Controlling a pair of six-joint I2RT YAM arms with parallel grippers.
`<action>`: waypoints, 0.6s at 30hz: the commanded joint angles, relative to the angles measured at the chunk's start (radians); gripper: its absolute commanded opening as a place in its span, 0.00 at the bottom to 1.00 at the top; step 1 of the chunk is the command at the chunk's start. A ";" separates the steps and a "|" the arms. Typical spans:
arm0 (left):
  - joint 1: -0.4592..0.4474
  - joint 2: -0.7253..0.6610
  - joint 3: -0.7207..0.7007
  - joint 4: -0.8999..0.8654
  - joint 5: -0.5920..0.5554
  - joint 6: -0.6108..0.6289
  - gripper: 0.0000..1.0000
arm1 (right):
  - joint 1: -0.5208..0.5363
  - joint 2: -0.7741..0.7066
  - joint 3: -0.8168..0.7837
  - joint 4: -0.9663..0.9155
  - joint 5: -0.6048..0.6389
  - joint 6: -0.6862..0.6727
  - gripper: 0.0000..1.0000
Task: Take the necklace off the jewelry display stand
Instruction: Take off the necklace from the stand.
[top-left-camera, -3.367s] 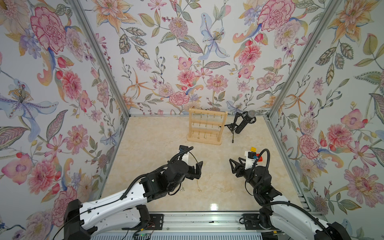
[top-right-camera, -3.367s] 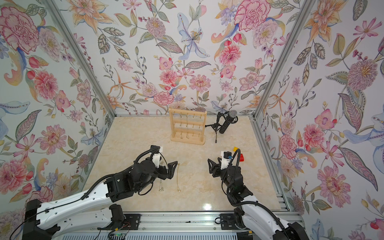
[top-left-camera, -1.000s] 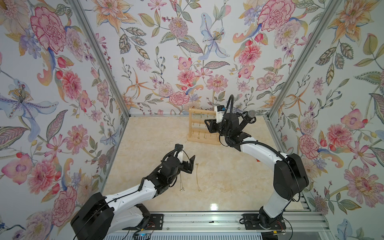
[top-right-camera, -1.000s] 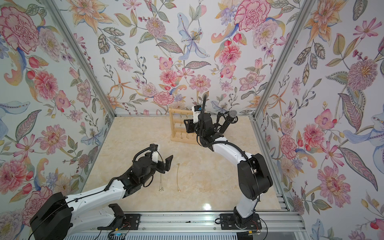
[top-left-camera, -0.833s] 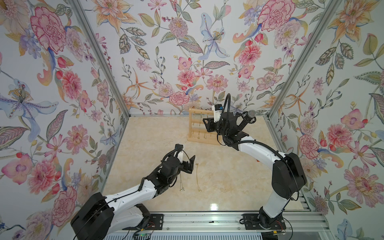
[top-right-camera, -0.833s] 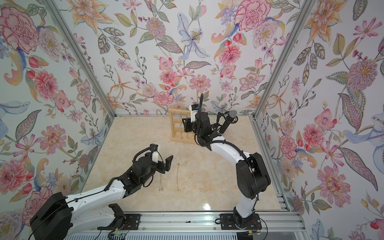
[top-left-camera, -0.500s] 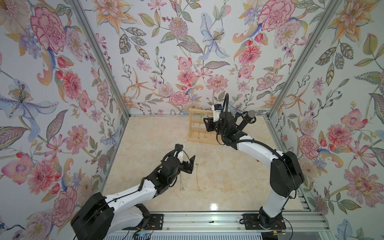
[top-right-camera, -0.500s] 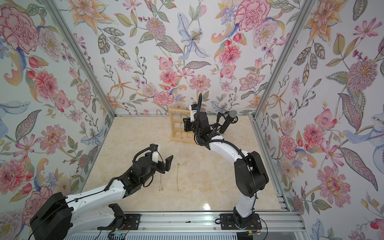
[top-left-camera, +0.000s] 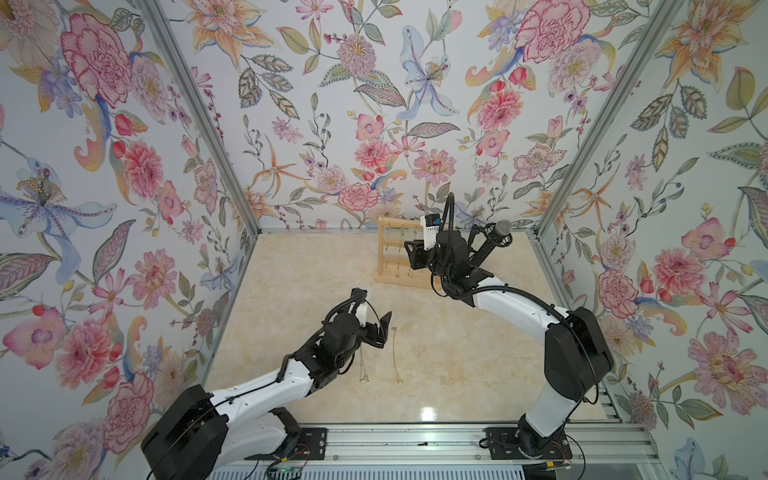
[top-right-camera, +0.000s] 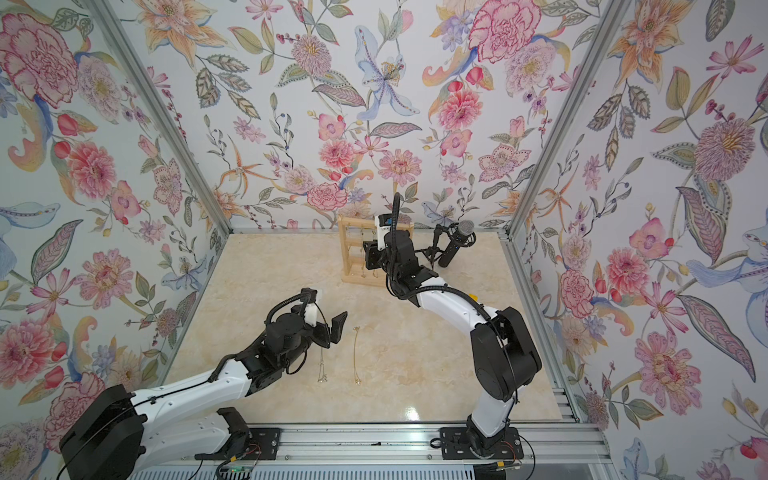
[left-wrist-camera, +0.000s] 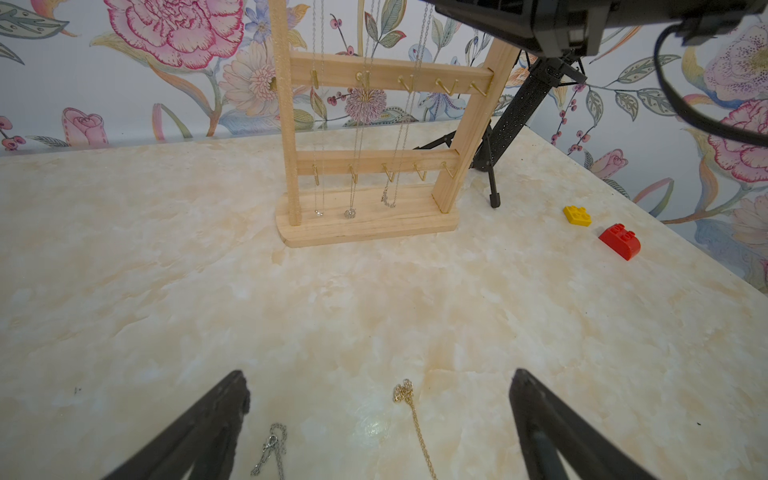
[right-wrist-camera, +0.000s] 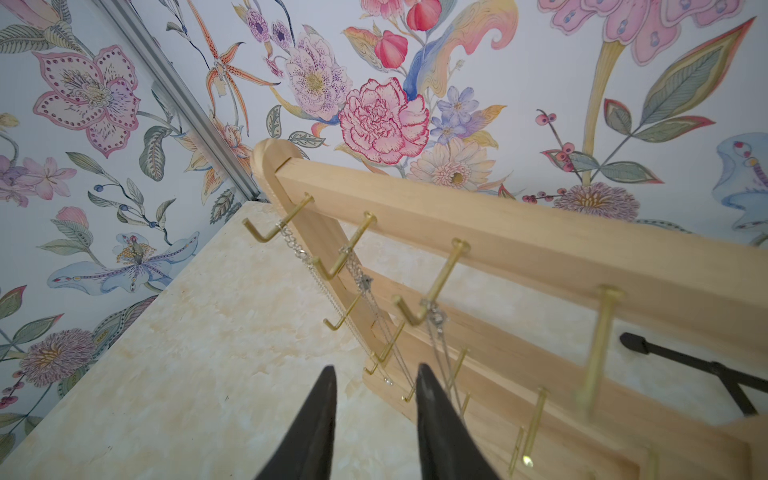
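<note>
One light natural-wood jewelry display stand (left-wrist-camera: 365, 228). Three silver pendant necklaces (left-wrist-camera: 349, 213) hanging on it. Two loose chains flat on the marbled beige counter (left-wrist-camera: 166, 270): one silver chain (left-wrist-camera: 270, 449), one gold chain (left-wrist-camera: 415, 419). One black microphone on a tripod (top-right-camera: 457, 241). Two plastic toy bricks: one yellow brick (left-wrist-camera: 577, 216), one red brick (left-wrist-camera: 619, 241). Two black tools: left tool (left-wrist-camera: 378, 374), right tool (right-wrist-camera: 375, 369).

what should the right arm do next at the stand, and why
Probably ease the right gripper forward until its fingers straddle the silver necklace hanging on the jewelry display stand, then close. The fingers are apart, holding nothing, just short of that chain.
</note>
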 joint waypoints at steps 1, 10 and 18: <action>0.007 -0.003 -0.011 0.022 0.007 0.018 0.99 | 0.001 -0.045 -0.016 0.025 0.015 -0.007 0.34; 0.007 -0.005 -0.012 0.021 0.009 0.018 0.99 | -0.024 -0.008 0.021 -0.003 0.028 -0.012 0.33; 0.008 -0.005 -0.011 0.023 0.009 0.018 0.99 | -0.038 0.038 0.057 -0.002 0.004 -0.018 0.31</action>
